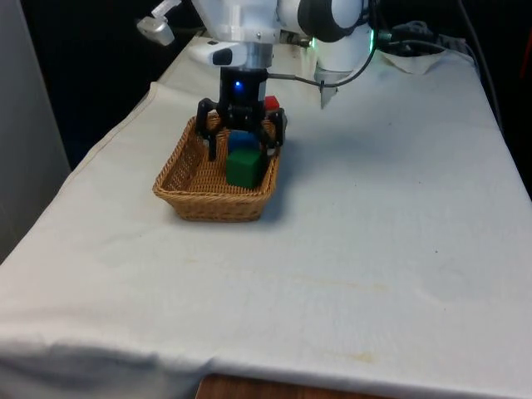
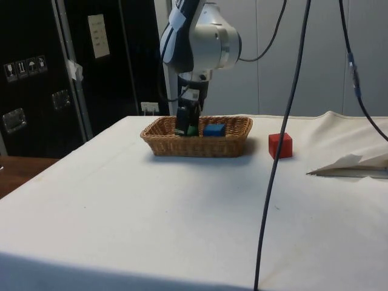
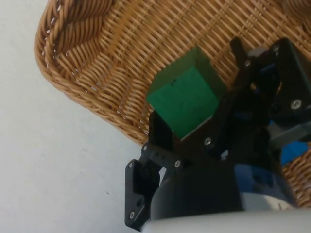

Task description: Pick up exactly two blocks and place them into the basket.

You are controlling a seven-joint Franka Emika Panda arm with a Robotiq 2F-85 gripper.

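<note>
Gripper (image 1: 242,140) low inside the wicker basket (image 1: 184,179), fingers spread either side of the green block (image 1: 244,167), which sits on the basket floor; looks released. Blue block (image 2: 213,129) also in the basket. Red block (image 2: 280,145) outside it, on the cloth. Two in: count appears met. No readable writing

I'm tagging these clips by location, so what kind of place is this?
Probably a robotics lab: a white-clothed table with a wicker basket and toy blocks, dark cabinets behind, cables hanging.
</note>
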